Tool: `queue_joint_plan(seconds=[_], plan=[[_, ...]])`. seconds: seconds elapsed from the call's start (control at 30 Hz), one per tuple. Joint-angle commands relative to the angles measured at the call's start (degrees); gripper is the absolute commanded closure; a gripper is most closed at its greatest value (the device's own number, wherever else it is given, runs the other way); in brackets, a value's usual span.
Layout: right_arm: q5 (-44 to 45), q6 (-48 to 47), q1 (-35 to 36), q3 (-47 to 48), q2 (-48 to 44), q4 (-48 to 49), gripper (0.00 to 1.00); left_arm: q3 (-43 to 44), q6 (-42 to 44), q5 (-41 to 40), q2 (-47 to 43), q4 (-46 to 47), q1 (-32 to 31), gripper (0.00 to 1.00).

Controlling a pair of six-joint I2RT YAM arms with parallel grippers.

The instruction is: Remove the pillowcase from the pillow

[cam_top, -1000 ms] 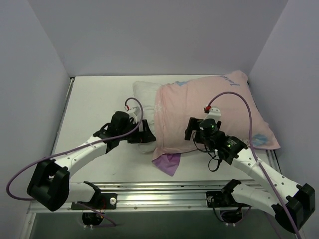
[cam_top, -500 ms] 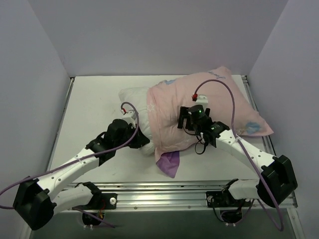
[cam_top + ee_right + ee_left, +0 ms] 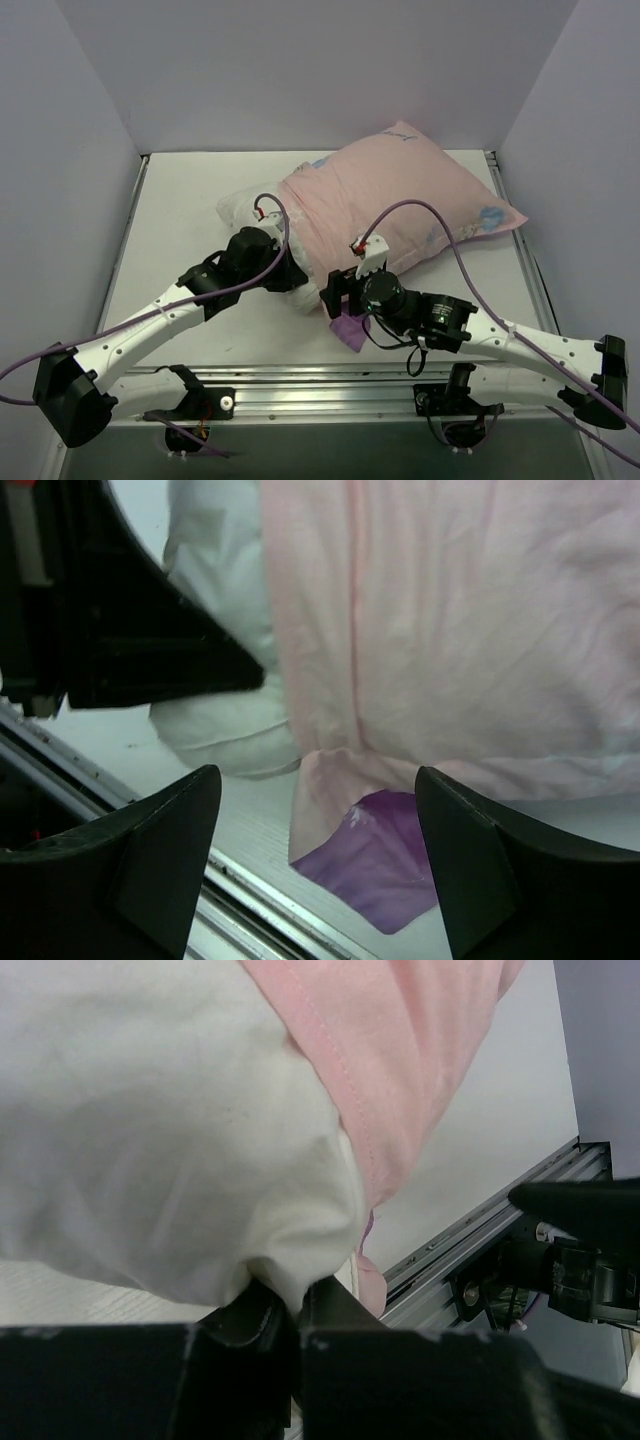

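Observation:
The pale pink pillowcase (image 3: 400, 200) covers most of the white pillow (image 3: 240, 212), whose left end sticks out bare. My left gripper (image 3: 290, 278) is shut on the pillow's near white corner; in the left wrist view the white fabric (image 3: 150, 1130) is pinched between the jaws at my left gripper (image 3: 296, 1305), with the pillowcase hem (image 3: 400, 1060) just beside. My right gripper (image 3: 336, 300) stands open high over the pillowcase's purple flap (image 3: 350, 332). In the right wrist view that flap (image 3: 385, 865) lies on the table below my right gripper (image 3: 318, 855), with nothing held.
White walls close in the table on the left, back and right. A metal rail (image 3: 330, 385) runs along the near edge, right by the purple flap. The left arm's black gripper body (image 3: 120, 610) sits close to the right gripper, against the pillow.
The left gripper has closed on the pillow's corner. The right arm came off the top of the pillowcase and over to its near edge. The pillow swung back and left.

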Motion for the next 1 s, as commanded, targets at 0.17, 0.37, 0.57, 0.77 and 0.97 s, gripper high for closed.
queue_joint_plan(seconds=[0.17, 0.37, 0.57, 0.77, 0.97], plan=[[-2.48, 4.3, 4.76, -5.8, 1.79, -2.63, 0.26, 6.65, 1.23, -1.41, -0.06, 1.65, -0.86, 0.98], [1.13, 0.8, 4.5, -5.45, 5.91, 1.67, 0.27, 6.74, 0.88, -2.47, -1.55, 0.33, -1.47, 0.98], [0.43, -3.42, 4.06, -3.34, 13.64, 7.73, 0.32, 6.83, 0.62, -3.35, -2.34, -1.17, -1.82, 0.98], [2.18, -5.53, 0.03, -3.25, 16.21, 10.38, 0.51, 6.04, -0.18, -3.17, -3.49, -2.65, -2.0, 0.98], [1.57, -5.28, -9.81, -3.34, 12.08, 9.08, 1.0, 4.11, -3.51, -7.99, -7.69, -10.63, -1.65, 0.98]])
